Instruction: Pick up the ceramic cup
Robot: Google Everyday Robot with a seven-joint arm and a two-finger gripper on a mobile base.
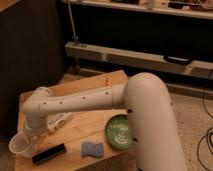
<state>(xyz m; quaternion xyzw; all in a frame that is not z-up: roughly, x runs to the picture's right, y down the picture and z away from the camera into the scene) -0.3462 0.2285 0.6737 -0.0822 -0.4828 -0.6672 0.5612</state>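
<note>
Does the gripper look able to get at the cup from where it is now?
Probably yes. The gripper is right at the cup at the table's left front corner, with nothing between them; the black bar lies clear beside it.

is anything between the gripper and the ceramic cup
Nothing visible. The gripper is right at the ceramic cup near the table's front left corner; the black bar and white bottle lie off to the side.

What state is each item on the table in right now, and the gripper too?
ceramic cup: tipped to the left, at the table's front-left corner.
gripper: down right beside the cup, under the arm's wrist.
green dish: flat, right way up.
blue sponge: lying flat.
black bar: lying flat.
white bottle: on its side.
</note>
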